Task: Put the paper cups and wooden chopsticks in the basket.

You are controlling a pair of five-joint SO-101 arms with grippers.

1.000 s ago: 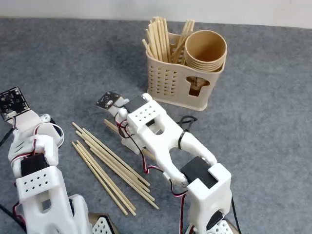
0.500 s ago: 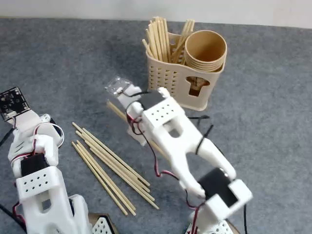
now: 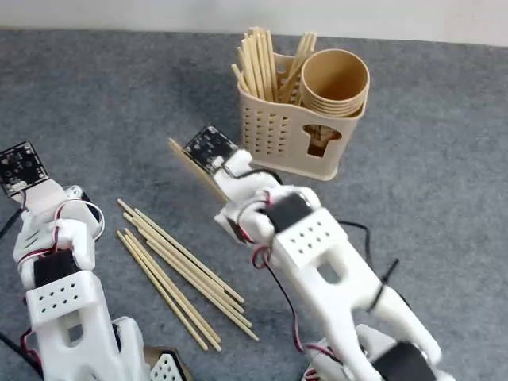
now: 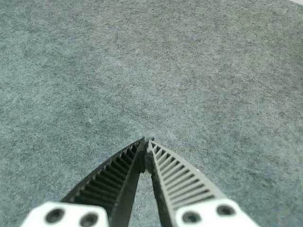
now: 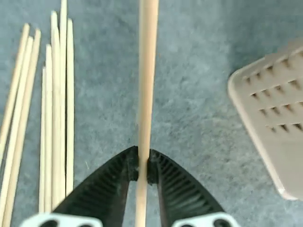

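Note:
A beige perforated basket (image 3: 278, 135) stands at the back with stacked paper cups (image 3: 335, 79) and several wooden chopsticks (image 3: 258, 55) upright in it. My right gripper (image 5: 143, 165) is shut on a single chopstick (image 5: 147, 71), held above the grey mat; that chopstick (image 3: 190, 165) juts out to the left of the basket in the high view. Several loose chopsticks (image 3: 178, 274) lie on the mat between the two arms, also seen beside the held one (image 5: 57, 94). My left gripper (image 4: 146, 141) is shut with nothing in it, over bare mat at the near left.
The right arm (image 3: 317, 254) stretches from the near edge toward the basket's front left corner (image 5: 274, 118). The left arm (image 3: 55, 254) stands at the near left. Grey mat (image 3: 95, 95) lies open at the back left and on the right.
The right arm has risen and swung toward the basket with the chopstick in its gripper, away from the loose pile. The left arm has not moved.

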